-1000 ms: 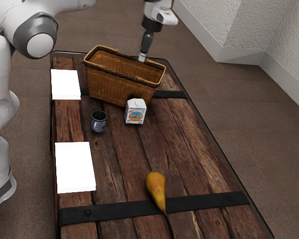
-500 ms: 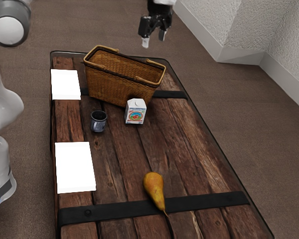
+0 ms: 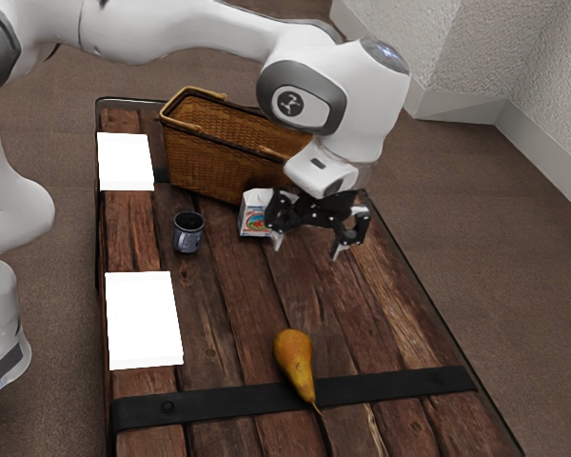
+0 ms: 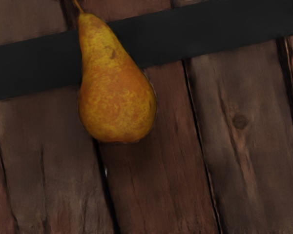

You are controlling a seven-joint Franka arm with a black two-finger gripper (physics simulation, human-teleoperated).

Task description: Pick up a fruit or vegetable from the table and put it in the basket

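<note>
The desk (image 3: 230,324) carries everything; our arm (image 3: 186,29) reaches over it, from the exterior view's left; the basket (image 3: 209,157) stands upright by the far end, its top open and its inside partly hidden behind our arm; two white slabs (image 3: 144,320) lie along the edge at the exterior view's left; a dark strap (image 4: 210,39) crosses the planks near the other end; our pincer (image 3: 306,248) hangs above the desk, its fingers well apart with nothing between them; the carton (image 3: 254,221) stands beside the basket, partly behind the pincer in the exterior view; the pear (image 3: 295,362) lies on its side on the desk, well apart from the basket, its round end on the wood and its neck over the strap; it lies below the pincer and off toward the strap's end of the desk, round end nearer us, long axis running away from the basket; that axis looks roughly crosswise to the spread of our fingers, so we judge that we need to carry on toward the strap, then lower and close on the flanks; too far toward the neck, the taper might let it slip; the mug (image 3: 188,233) stands clear of that path; the thin stem (image 4: 78,7) points away from the basket.
</note>
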